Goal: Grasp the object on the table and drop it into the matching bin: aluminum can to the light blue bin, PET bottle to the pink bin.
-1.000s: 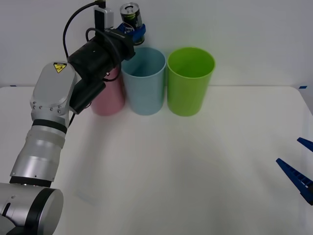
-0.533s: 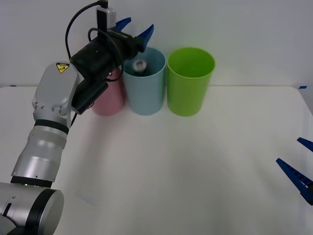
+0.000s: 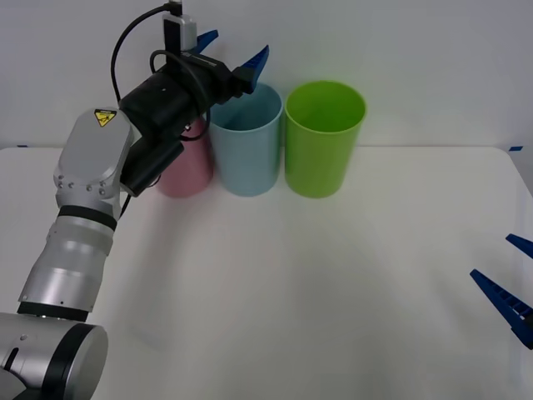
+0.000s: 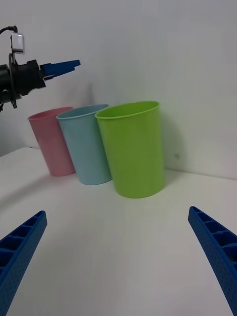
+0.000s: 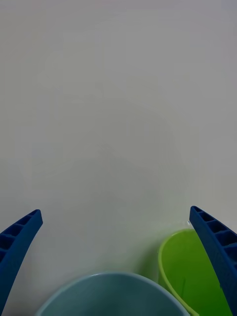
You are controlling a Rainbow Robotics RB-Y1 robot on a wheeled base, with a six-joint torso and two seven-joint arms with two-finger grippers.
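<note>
The right gripper (image 3: 515,283) is waiting well above the table's (image 3: 316,283) near right edge, its fingers spread wide and holding nothing. Farther back, three bins are standing in a row, sides touching or nearly so: pink bin (image 3: 185,167), blue bin (image 3: 245,137), green bin (image 3: 324,137). The left gripper (image 3: 234,52) is hanging just above the blue bin's rim, released, its fingers (image 5: 18,247) parted with nothing between them. The can is not showing; it is inside the blue bin.
</note>
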